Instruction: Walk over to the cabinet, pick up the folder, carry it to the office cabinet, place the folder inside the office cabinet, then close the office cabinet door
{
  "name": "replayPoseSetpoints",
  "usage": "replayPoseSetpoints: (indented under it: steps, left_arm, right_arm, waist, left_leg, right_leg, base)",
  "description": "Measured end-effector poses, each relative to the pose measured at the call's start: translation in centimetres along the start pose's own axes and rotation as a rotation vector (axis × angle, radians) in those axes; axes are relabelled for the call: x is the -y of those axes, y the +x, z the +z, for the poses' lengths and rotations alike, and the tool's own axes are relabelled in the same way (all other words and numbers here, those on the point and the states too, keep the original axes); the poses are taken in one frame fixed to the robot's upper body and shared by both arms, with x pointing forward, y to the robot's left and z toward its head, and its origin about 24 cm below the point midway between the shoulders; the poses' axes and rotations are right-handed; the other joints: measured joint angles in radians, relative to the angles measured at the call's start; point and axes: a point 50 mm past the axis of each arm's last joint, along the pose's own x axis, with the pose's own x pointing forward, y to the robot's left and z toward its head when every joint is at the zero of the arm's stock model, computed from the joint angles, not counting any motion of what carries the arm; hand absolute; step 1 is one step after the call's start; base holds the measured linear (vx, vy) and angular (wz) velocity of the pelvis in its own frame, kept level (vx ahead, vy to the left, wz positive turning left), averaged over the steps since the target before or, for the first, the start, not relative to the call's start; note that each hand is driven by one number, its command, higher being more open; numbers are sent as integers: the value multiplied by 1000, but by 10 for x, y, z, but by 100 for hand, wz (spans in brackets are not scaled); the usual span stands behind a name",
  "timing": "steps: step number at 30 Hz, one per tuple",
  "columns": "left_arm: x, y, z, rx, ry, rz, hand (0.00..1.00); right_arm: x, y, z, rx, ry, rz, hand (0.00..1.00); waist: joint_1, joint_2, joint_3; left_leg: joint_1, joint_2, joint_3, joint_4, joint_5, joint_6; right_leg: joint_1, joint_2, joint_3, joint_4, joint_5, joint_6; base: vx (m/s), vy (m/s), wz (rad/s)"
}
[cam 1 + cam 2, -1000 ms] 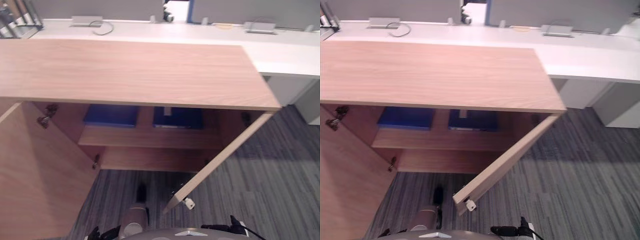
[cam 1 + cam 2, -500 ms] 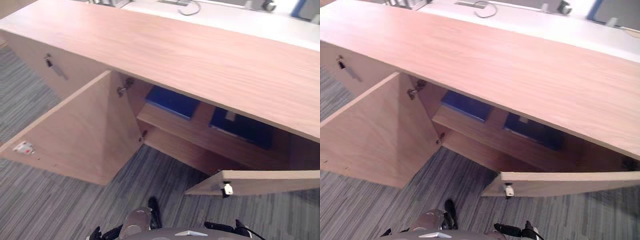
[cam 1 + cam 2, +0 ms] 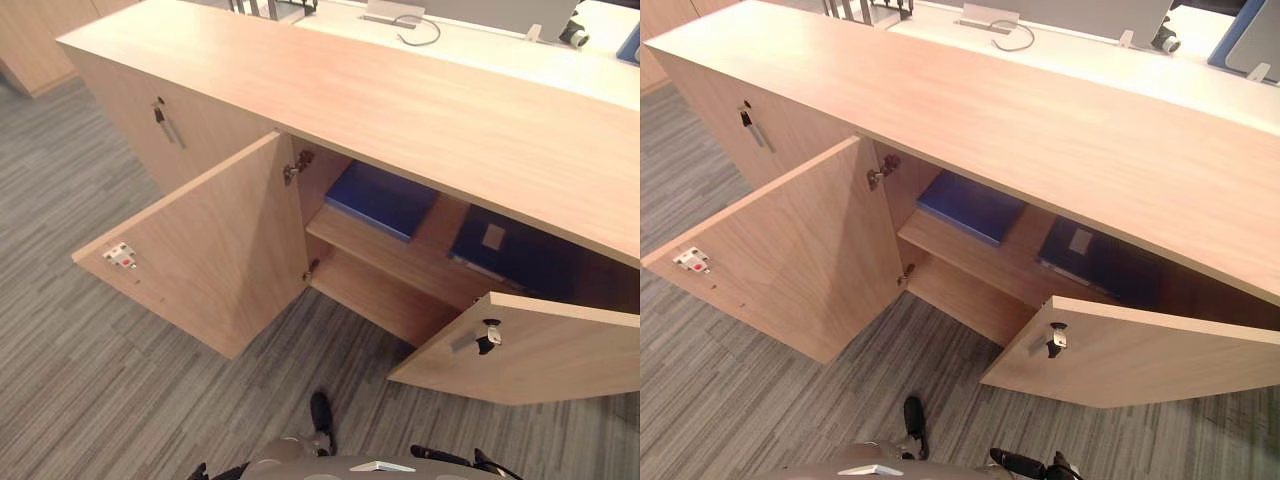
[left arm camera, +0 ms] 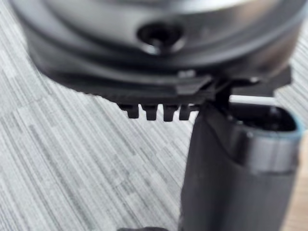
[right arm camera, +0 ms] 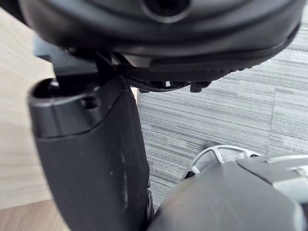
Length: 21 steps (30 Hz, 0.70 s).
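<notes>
We look down on a long, low light-wood office cabinet (image 3: 400, 100) standing on grey striped carpet (image 3: 80, 380), its left door (image 3: 200, 250) and right door (image 3: 545, 350) both open. On the upper shelf (image 3: 420, 250) lies a flat blue folder (image 3: 385, 198), with a darker blue folder bearing a white label (image 3: 510, 258) to its right, not touching. Our left hand (image 4: 236, 168) and right hand (image 5: 91, 154) show dark against the carpet; we cannot tell how their fingers are set

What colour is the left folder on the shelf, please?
Blue. The folder shows best in the right eye view.
</notes>
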Motion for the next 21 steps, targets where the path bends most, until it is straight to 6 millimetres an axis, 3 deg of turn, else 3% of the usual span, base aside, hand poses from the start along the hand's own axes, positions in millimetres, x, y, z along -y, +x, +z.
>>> replayPoseSetpoints:
  steps: [3,10,21]
  left_arm:
    - [1,-1,-5,-20,2,-7,100]
    - [-3,1,-1,-7,-6,-7,100]
    - [-4,0,-7,-61,-429,-12,100]
  right_arm:
    - [2,0,-4,-11,6,-1,100]
    - [-5,-2,-7,-27,12,18,100]
    - [-4,-2,-17,-107,149,7,100]
  waist:
    - [0,14,-24]
    - [2,-15,-32]
    - [2,-22,-38]
  left_leg:
    - [3,4,12,-1,34,31]
    - [9,-17,8,-1,23,45]
    - [26,-42,-27,-1,16,50]
  right_leg:
    - [3,7,15,7,0,1]
    - [8,-1,33,7,1,1]
    - [41,-11,6,6,-1,3]
  base:
    - [12,42,2]
    - [35,-10,5]
    - [9,-71,9]
